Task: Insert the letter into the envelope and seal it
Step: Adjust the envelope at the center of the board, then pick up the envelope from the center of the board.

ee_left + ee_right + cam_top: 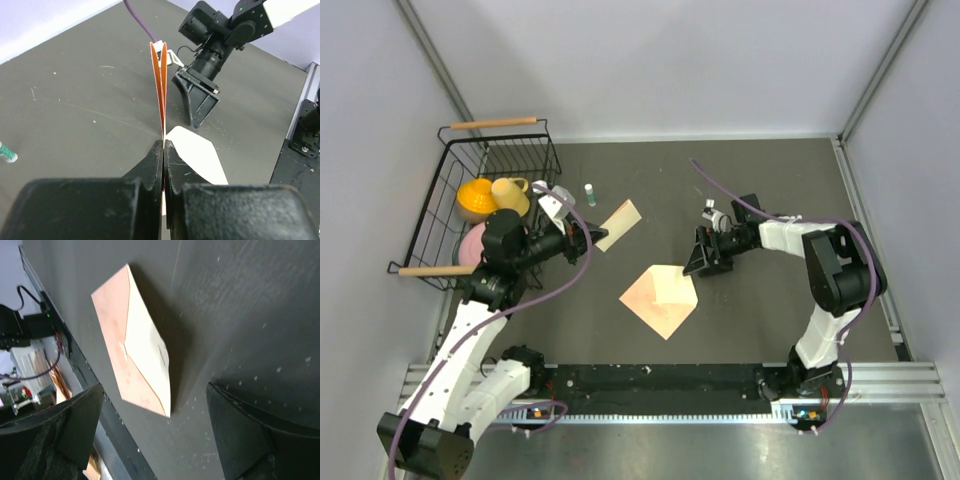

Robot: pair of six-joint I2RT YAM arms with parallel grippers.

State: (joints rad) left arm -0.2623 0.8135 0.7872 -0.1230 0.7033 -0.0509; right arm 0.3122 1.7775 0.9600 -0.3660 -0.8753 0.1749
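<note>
The peach envelope [660, 298] lies flat in the middle of the table, its triangular flap side up. It also shows in the right wrist view [135, 357] and as a pale shape in the left wrist view [200, 152]. My left gripper [584, 236] is shut on the folded orange-tan letter [618, 224] and holds it above the table, left of and beyond the envelope; the letter is edge-on in the left wrist view [161, 85]. My right gripper [705, 258] is open and empty, just right of the envelope's far corner, with its fingers [250, 435] wide apart.
A small white-and-green glue stick [590, 195] stands beyond the letter. A black wire basket [440, 205] with yellow and pink items sits at the far left. The metal rail [670, 385] runs along the near edge.
</note>
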